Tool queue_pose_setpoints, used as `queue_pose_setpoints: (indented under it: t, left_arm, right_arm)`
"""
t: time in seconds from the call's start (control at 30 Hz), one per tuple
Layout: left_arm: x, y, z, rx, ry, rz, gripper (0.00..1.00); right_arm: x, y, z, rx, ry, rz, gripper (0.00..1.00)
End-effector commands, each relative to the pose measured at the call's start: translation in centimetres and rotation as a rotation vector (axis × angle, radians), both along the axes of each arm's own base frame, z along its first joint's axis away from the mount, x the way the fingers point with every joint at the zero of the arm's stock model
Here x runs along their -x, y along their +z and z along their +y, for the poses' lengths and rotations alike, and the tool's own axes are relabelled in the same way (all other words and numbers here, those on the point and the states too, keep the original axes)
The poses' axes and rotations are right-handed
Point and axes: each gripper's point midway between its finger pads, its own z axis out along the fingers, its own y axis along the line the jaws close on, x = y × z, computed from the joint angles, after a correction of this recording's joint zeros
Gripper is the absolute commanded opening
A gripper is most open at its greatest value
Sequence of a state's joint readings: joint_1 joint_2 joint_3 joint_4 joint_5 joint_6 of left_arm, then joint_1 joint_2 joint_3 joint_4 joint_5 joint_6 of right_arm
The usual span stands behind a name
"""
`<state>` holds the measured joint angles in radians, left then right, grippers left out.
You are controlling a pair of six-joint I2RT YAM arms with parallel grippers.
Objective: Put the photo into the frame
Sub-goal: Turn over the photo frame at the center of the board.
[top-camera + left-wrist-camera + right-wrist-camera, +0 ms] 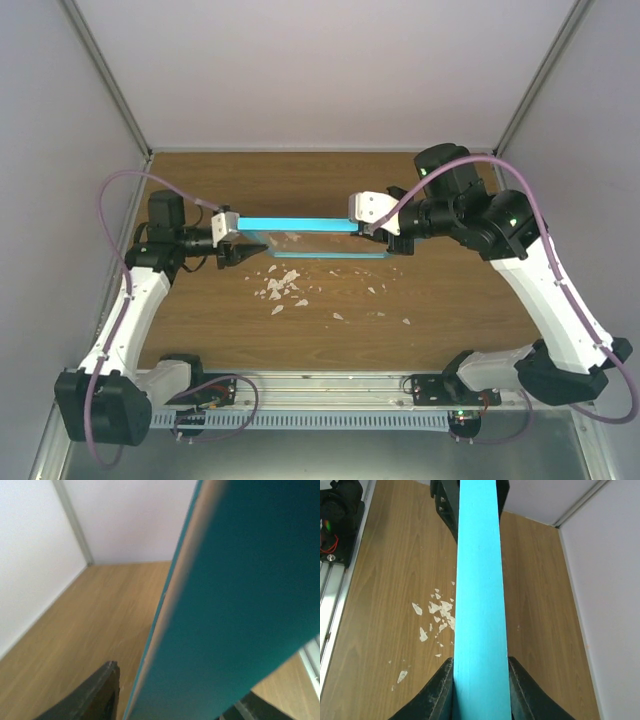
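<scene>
1. Thin rectangular frame, bright turquoise to teal on the front, seen almost edge-on from above as a long narrow bar running left to right.
2. From the right wrist view, a smooth flat turquoise strip stretching straight away down the middle of the picture. From the left wrist view, a darker teal face with a pale wood-coloured edge, crossing the picture on a slant.
3. Held over the middle of the brown wood-grain desk, nearer its far edge than its near edge and roughly parallel to that far edge. Cannot tell whether the lower side touches the desk.
4. Right hand at the right end of the frame, clamped on it: dark fingers pressed against both sides of the turquoise strip.
5. Left hand at the left end of the frame, jaws astride it. One dark finger just beside the pale edge, the other partly hidden behind the teal face. Not gripping yet, still closing.
6. Inside of the frame too edge-on to make out any contents.
7. Small white scraps scattered on the desk just nearer than the frame, towards the middle.
</scene>
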<state>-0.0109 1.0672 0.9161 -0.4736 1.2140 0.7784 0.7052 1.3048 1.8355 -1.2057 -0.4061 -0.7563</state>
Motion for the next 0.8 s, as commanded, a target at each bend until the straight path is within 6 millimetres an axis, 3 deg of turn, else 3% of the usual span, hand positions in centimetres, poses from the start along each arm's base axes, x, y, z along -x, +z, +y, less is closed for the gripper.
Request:
queue_pose_setpoints:
  t: [0.0, 0.13, 0.23, 0.3, 0.47, 0.63, 0.77]
  left_arm:
    - [1.9, 2.4, -1.6, 0.066, -0.113, -0.015, 0.39]
    - [3.8, 3.6, -2.1, 0.126, -0.179, 0.084, 0.12]
    - [4.5, 4.2, -2.2, 0.156, -0.188, 0.168, 0.00]
    - [4.7, 4.6, -2.2, 0.174, -0.182, 0.230, 0.00]
    - [3.4, 4.3, -2.2, 0.204, -0.119, 0.391, 0.00]
    - [1.0, 3.8, -2.0, 0.221, -0.057, 0.506, 0.00]
    - [-0.9, 1.4, -2.0, 0.234, -0.049, 0.691, 0.00]
  right_arm:
    - [0.0, 5.0, 1.2, -0.162, 0.027, -0.082, 0.01]
    - [-1.7, 4.5, 1.1, -0.167, -0.004, -0.069, 0.01]
    - [-4.5, 4.8, 0.4, -0.199, -0.082, -0.069, 0.01]
    - [-7.3, 5.7, -0.6, -0.239, -0.165, -0.077, 0.17]
    - [-13.6, 9.8, -4.7, -0.409, -0.348, -0.052, 0.78]
    - [-17.3, 11.1, -8.9, -0.501, -0.462, -0.004, 0.95]
    - [-18.8, 8.9, -11.2, -0.527, -0.532, 0.068, 0.99]
